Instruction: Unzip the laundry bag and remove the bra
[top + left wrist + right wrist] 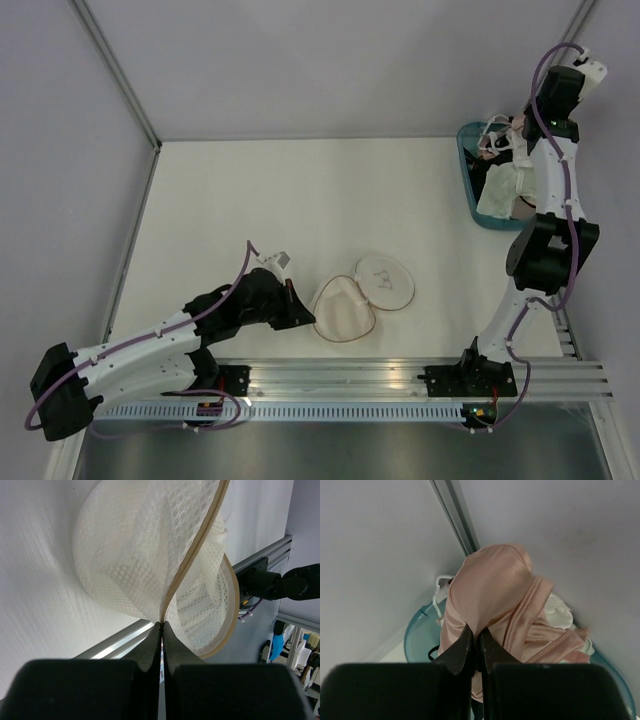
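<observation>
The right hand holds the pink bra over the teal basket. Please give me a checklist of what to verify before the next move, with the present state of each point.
1. Is the round cream mesh laundry bag unzipped: ok, its two halves lie open.
2. Is the pale-pink satin bra out of the bag: ok, it hangs far from it.
3. Grip of the right hand: ok, shut on the bra fabric.
4. Bra above the teal plastic basket: ok, its rim shows beneath.
5. Hold of the left hand: ok, shut on the bag's tan zipper rim.
6. Bra straps hanging free: cannot tell.
</observation>
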`<state>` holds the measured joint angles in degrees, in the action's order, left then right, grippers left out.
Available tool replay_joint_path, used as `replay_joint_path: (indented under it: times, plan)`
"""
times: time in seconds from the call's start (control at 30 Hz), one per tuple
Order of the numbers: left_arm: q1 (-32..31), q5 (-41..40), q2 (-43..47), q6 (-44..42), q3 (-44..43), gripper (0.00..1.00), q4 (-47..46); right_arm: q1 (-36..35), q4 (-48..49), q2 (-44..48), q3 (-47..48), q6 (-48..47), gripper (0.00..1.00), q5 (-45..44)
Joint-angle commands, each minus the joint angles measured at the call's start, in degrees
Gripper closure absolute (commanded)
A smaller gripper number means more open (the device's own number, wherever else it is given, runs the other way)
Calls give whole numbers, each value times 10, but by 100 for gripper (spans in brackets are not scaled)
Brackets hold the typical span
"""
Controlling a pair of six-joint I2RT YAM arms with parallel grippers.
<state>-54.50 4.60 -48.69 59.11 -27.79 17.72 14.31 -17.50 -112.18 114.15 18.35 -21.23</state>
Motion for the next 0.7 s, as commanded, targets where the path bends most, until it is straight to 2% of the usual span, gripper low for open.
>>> replay_joint_path:
  times: [0.0,0.03,0.07,0.1,0.13,0.2,0.23,0.3,0.33,0.53,0.67]
  plan:
    - [-2,-6,-14,-9,-32,98,-3,7,8,-62,-3,34,99,30]
    - [-2,-6,-18,-11,-34,98,-3,8,4,-76,1,43,100,35]
    - [-3,-6,-21,-13,-35,98,-3,10,-11,-101,8,47,89,50]
    - [-2,-6,-22,-13,-35,98,-3,11,-21,-111,26,51,69,51]
    - [-2,-6,-22,-14,-34,98,-4,11,-30,-117,31,56,40,52]
    - [-3,-10,-22,-13,-32,98,-5,11,-26,-107,16,58,31,63]
    - [-2,-11,-23,-13,-32,98,-7,11,-6,-82,6,59,19,69]
    - [-3,-12,-24,-13,-31,98,-11,8,12,-51,-23,58,7,82]
    - [-2,-11,-25,-13,-29,98,-15,6,15,-33,-30,58,2,82]
    - [-2,-6,-33,-20,-32,98,-35,-43,22,113,-107,48,2,101]
    - [-2,-14,-32,-21,-34,98,-45,-120,-13,187,-162,46,2,113]
